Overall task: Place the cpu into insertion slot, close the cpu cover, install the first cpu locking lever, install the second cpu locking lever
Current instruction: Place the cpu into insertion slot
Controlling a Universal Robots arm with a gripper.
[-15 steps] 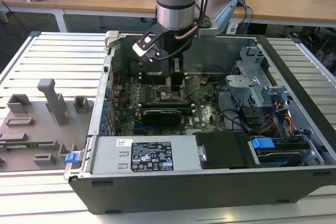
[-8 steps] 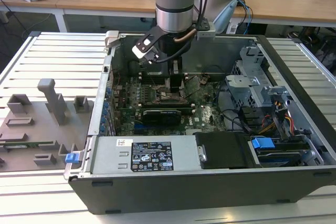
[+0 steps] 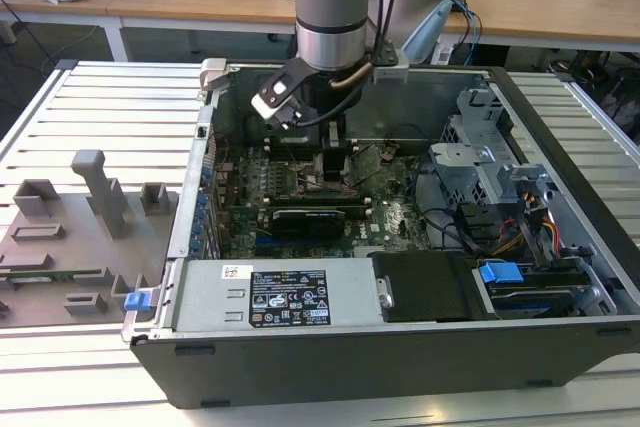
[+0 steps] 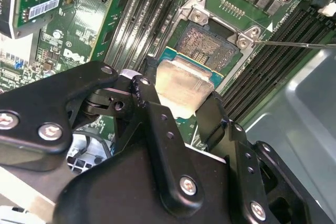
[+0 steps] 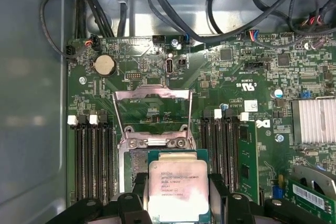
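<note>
My gripper (image 5: 178, 195) is shut on the cpu (image 5: 178, 188), a square chip with a dull silver top, its black fingers (image 5: 139, 191) pressing two opposite edges. In the second wrist view the cpu (image 4: 181, 83) hangs over the near part of the insertion slot (image 4: 207, 45), whose dark pin field shows beyond it. I cannot tell whether chip and slot touch. The cpu cover (image 5: 152, 94) stands swung open past the insertion slot (image 5: 137, 165). A thin lever rod (image 4: 294, 44) lies off to one side. In the exterior view the gripper (image 3: 335, 162) reaches down into the open computer case.
Long black memory slots (image 5: 92, 161) flank the socket on both sides. A coin battery (image 5: 104, 65), a finned heat sink (image 5: 315, 120) and cable bundles (image 5: 173, 19) are nearby. A power supply (image 3: 290, 297) and drive cage (image 3: 480, 157) crowd the case. A grey fixture plate (image 3: 80, 237) lies at the exterior view's left.
</note>
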